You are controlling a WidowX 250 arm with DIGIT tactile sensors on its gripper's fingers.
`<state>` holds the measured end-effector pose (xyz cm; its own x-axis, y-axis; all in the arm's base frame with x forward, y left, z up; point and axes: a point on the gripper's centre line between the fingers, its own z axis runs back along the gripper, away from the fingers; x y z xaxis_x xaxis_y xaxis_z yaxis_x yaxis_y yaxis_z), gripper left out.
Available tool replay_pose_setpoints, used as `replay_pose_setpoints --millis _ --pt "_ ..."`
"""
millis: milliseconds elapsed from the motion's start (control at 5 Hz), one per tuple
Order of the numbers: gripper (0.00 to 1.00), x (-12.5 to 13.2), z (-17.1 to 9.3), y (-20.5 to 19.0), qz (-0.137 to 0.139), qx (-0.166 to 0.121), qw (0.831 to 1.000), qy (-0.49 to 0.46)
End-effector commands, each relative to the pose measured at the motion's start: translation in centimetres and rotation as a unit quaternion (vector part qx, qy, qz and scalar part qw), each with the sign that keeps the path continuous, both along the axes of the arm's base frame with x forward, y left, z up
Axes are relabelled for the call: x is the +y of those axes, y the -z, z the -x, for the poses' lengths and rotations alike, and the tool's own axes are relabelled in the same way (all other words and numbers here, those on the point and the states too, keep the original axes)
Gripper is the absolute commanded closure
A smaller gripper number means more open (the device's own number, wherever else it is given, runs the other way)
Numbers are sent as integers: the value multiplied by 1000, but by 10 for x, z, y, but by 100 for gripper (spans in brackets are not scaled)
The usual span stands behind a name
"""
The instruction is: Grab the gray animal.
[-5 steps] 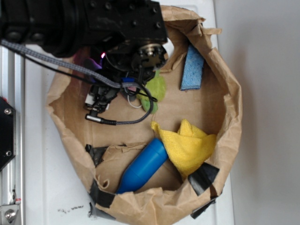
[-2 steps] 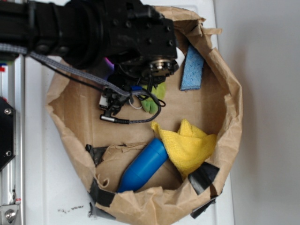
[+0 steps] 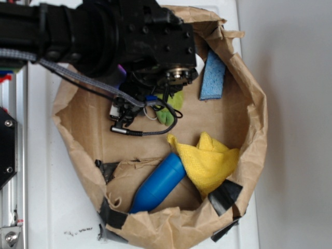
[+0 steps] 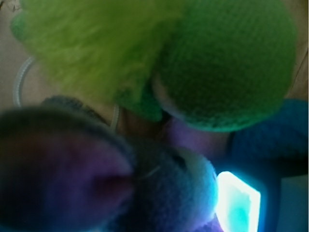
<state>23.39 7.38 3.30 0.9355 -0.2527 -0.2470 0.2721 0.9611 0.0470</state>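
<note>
Filling the wrist view, gray animal [image 4: 145, 188] beneath green plush [image 4: 159, 58]

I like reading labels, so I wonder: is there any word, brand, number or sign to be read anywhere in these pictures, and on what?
None can be read.
Small dark marks on the white table near the paper bag: too small and smudged to read.
Robot arm, blue sponge, yellow cloth, blue cylinder: no lettering visible.
Wrist view: the green plush and gray animal are blurred close-ups, no text.
</note>
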Motion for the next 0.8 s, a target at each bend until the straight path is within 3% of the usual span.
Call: replay_pose_setpoints --millis 0,200,400,600 --pt "100 -1 -8 -8 1 -15 1000 -9" --pt "100 -1 -8 -12 5 -19 1000 -9" --pt "100 -4 -7 -34 -2 -43 999 -10" --pt "100 -19 -12 -82 21 -69 997 -29"
